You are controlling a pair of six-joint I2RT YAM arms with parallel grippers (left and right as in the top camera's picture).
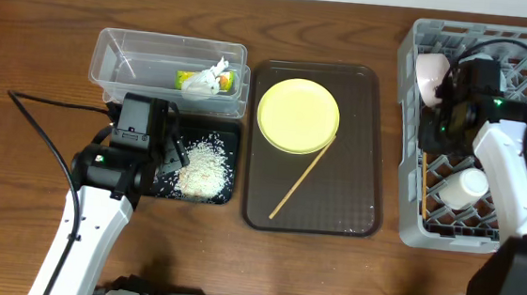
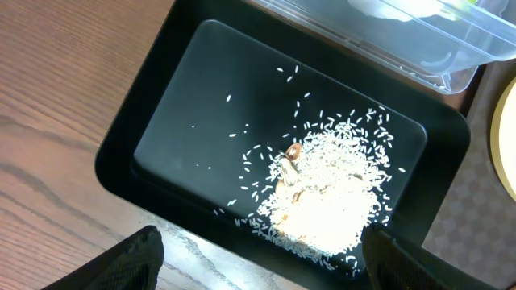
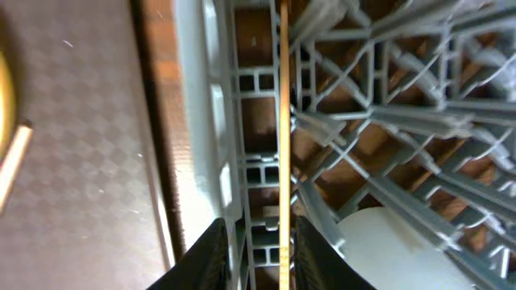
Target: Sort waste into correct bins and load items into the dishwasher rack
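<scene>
A heap of white rice (image 1: 203, 171) lies in the black tray (image 1: 230, 134); in the left wrist view the rice (image 2: 330, 201) lies in the tray (image 2: 177, 105). My left gripper (image 1: 171, 154) (image 2: 262, 270) hangs over the tray's near edge, open and empty. The clear tub (image 1: 119, 61) holds the green-and-yellow wrapper (image 1: 192, 78) and the white tissue (image 1: 218, 71). My right gripper (image 1: 434, 133) (image 3: 260, 258) is open over the grey rack's (image 1: 408, 230) left side, with a chopstick (image 3: 284, 121) (image 1: 423, 188) lying between its fingers. The pinkish bowl (image 1: 428, 74) and white cup (image 1: 463, 187) (image 3: 387, 242) are in the rack. The light blue bowl is hidden.
The dark brown serving tray (image 1: 353, 206) in the middle holds the yellow plate (image 1: 298, 115) and a second chopstick (image 1: 301, 179), whose end also shows in the right wrist view (image 3: 14, 161). A black cable (image 1: 47, 140) runs left of my left arm.
</scene>
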